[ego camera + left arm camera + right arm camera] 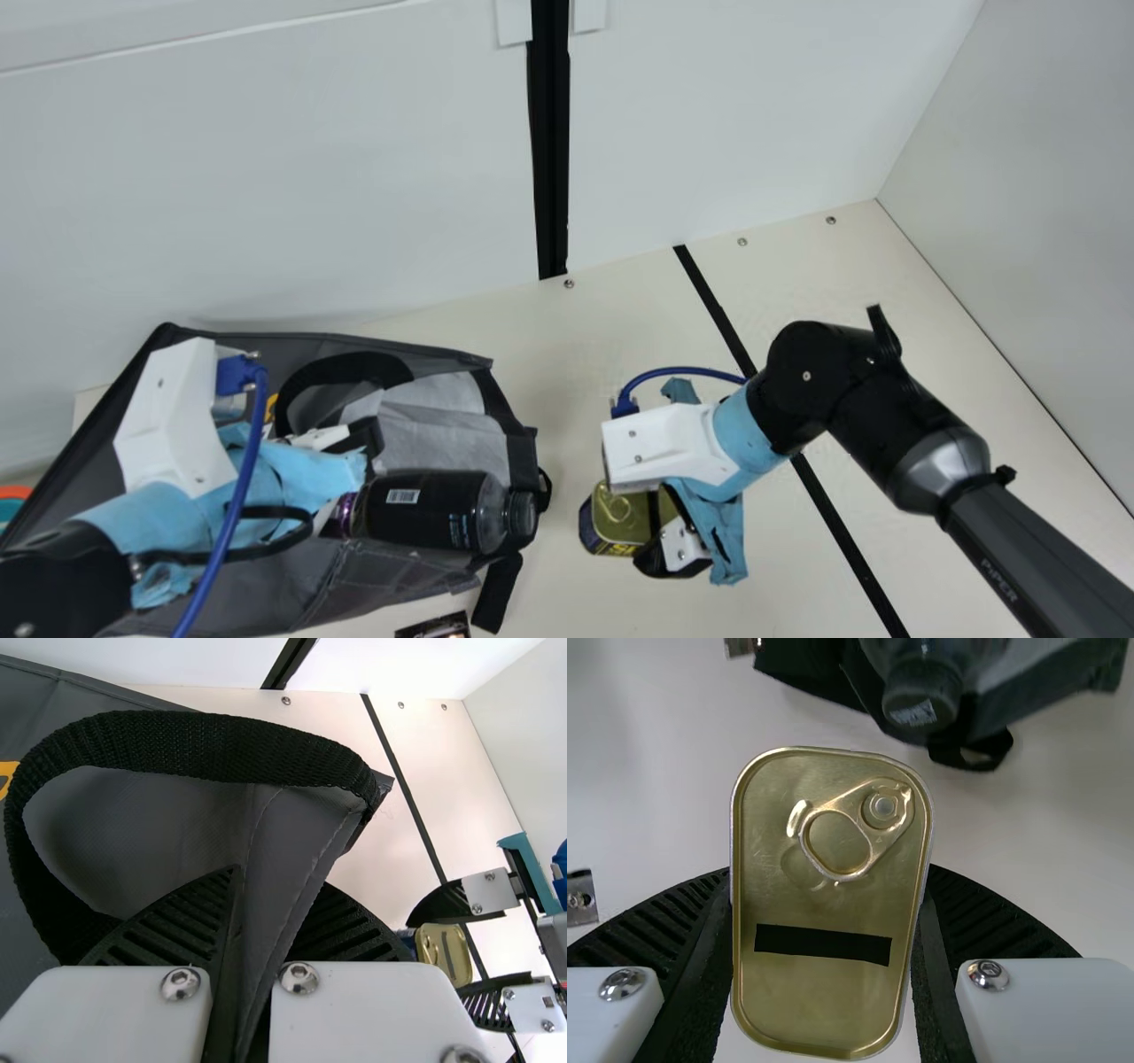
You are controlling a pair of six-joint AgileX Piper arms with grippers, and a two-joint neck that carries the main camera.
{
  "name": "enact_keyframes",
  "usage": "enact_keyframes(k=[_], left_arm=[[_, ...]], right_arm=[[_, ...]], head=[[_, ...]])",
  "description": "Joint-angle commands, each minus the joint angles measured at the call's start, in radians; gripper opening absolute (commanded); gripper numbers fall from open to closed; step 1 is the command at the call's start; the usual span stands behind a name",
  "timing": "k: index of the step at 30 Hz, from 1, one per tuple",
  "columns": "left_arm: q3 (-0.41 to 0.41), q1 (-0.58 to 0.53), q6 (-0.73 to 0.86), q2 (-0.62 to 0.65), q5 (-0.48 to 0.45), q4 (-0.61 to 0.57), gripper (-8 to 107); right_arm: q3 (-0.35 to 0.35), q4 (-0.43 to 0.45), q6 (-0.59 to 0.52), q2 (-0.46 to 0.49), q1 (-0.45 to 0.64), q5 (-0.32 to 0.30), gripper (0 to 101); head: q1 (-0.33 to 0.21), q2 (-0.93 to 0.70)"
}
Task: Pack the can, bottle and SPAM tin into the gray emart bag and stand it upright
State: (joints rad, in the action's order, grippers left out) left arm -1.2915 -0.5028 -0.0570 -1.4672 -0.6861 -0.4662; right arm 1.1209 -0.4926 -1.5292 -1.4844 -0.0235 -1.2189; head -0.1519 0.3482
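Right, field note from my remote station. The gray emart bag (390, 576) lay spread over the left side of the worktop (620, 346), its upper edge near the back edge where the white wall rose. My left gripper (368, 443) was over the bag; in its wrist view I had it clenched on a fold of the gray fabric, beside the looped black handle (213, 749).

The bottle (425, 509) was on its side within the bag's outline, its cap (520, 514) at the right edge. I could not tell how far the fabric enclosed it.

My right gripper (638, 532) had the SPAM tin (611, 523) grasped between its two ribbed fingers (988, 921), ring-pull lid up. The tin was just outside the bag's right edge, near the cap; a narrow gap of worktop separated them. I could not tell whether its base touched down.

For room: a wide cream stretch reached from the tin to the worktop's right edge, crossed by a black line (842, 523) and overhung by my right arm (886, 416). A strap end (498, 592) hung off the bag's lower right corner, near a small dark item (434, 627).
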Motion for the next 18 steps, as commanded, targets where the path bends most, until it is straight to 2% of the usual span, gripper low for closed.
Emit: enact_keyframes(k=[1, 11, 18], left_arm=[[0.000, 0.000, 0.000, 0.000, 0.000, 0.000, -8], [0.000, 0.000, 0.000, 0.000, 0.000, 0.000, -8], [0.000, 0.000, 0.000, 0.000, 0.000, 0.000, -8]], right_arm=[[-0.003, -0.051, -0.015, 0.001, -0.005, -0.001, 0], [-0.007, -0.229, -0.076, 0.003, -0.035, -0.001, 0], [0.004, -0.316, -0.095, 0.006, -0.056, -0.001, 0]], head=[[-0.023, 0.001], [-0.023, 0.001], [-0.023, 0.001]])
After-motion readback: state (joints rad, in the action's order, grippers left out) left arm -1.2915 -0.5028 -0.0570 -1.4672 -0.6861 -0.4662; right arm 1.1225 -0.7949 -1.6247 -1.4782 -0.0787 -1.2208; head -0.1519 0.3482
